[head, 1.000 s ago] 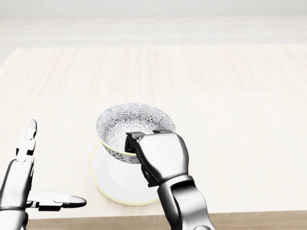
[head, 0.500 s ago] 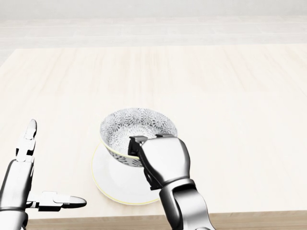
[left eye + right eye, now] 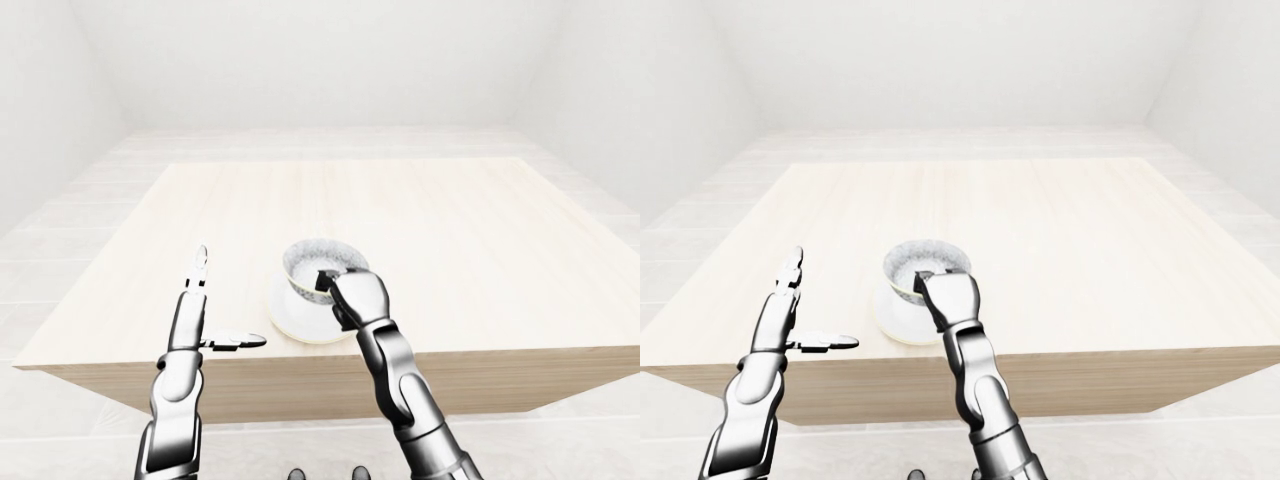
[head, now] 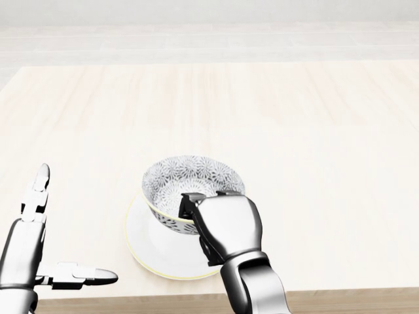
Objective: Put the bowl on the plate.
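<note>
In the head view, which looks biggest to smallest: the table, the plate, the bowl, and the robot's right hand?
1. Table, by far the largest.
2. Plate, wider than the bowl.
3. Bowl and right hand look about alike; the hand sits nearer the camera, so no ranking between them.

Right hand (image 4: pixel 222 226): fingers curled closed, gripping; forearm rises from the head view's bottom edge.
Left hand (image 4: pixel 39 252): open, fingers extended, thumb out sideways, holding nothing.
</note>
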Controlling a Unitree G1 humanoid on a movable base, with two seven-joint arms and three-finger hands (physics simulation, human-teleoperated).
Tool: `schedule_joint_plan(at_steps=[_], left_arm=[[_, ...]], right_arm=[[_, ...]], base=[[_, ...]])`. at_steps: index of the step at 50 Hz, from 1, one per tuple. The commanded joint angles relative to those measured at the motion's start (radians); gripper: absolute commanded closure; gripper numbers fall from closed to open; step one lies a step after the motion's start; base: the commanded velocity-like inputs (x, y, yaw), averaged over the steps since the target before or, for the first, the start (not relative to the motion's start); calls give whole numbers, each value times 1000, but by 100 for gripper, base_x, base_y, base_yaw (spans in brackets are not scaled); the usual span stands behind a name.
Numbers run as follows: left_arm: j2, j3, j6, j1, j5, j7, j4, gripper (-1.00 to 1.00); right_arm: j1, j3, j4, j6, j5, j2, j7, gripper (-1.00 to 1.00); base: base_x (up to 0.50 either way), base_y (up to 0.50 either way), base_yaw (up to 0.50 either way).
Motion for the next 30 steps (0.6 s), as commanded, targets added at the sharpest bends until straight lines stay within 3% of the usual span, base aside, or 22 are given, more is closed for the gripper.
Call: schedule_joint_plan(at_steps=[1, 30], left_arm=[[-1, -1, -4, 4, 2, 2, 2, -100], [0, -2, -9, -2, 5, 5, 19, -100]], right_arm=[[33, 20, -24, 0, 19, -4, -33, 33], [45, 16, 5, 0, 35, -11, -63, 33]], base=[[0, 0, 0], [0, 0, 0]])
